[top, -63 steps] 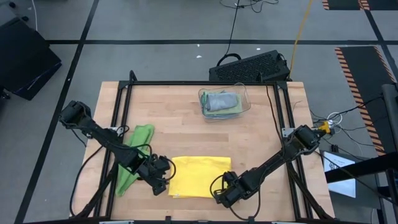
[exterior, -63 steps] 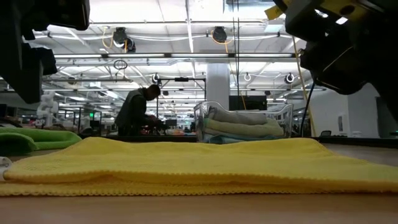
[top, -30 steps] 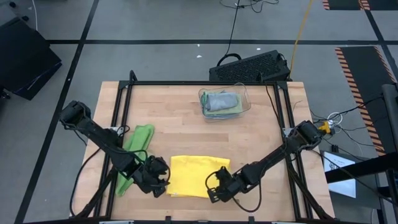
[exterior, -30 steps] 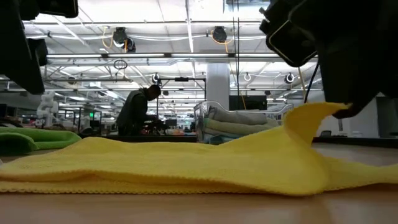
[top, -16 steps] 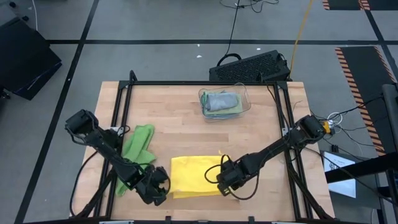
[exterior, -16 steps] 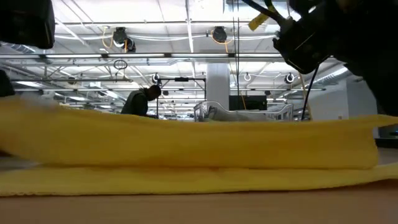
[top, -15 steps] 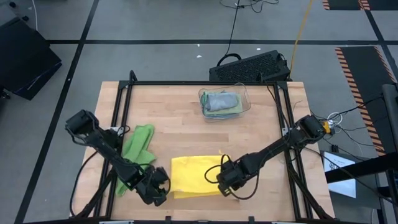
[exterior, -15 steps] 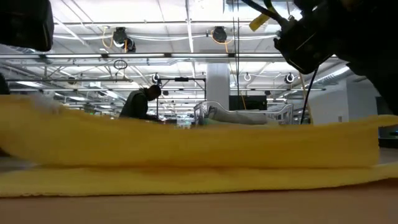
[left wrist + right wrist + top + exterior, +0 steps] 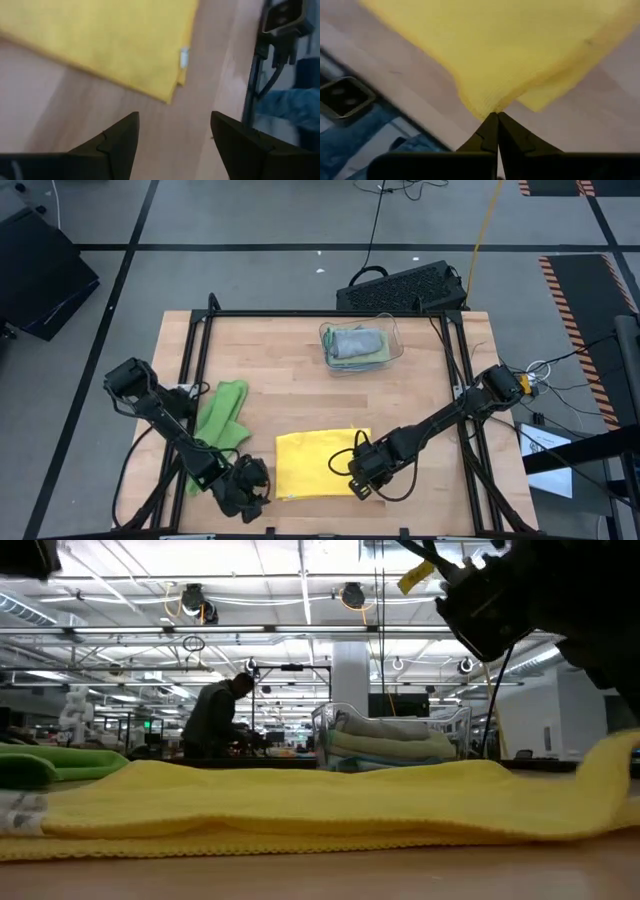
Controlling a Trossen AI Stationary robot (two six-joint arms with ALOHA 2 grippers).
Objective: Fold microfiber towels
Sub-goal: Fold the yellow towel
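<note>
From above, the yellow towel (image 9: 314, 464) lies lower centre on the worktop (image 9: 290, 380), long axis left-right; a green towel (image 9: 222, 415) to its left, a clear bin (image 9: 361, 345) above. Right end effector (image 9: 358, 478) pinches its lower-right corner.

Low view: the yellow towel (image 9: 300, 810) curls up at its right end, the bin (image 9: 390, 738) behind.

Left wrist: left end effector (image 9: 172, 135) released, beside the towel's corner (image 9: 172, 92).

Right wrist: fingers (image 9: 492, 131) clenched on yellow cloth.

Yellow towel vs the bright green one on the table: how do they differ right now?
The yellow towel is a neat folded rectangle with its right end raised; the bright green towel lies crumpled and unfolded. The right gripper is shut on a corner of the yellow towel; nothing holds the green one. Yellow sits near the front middle, green toward the left side. Both rest on the wooden table.
</note>
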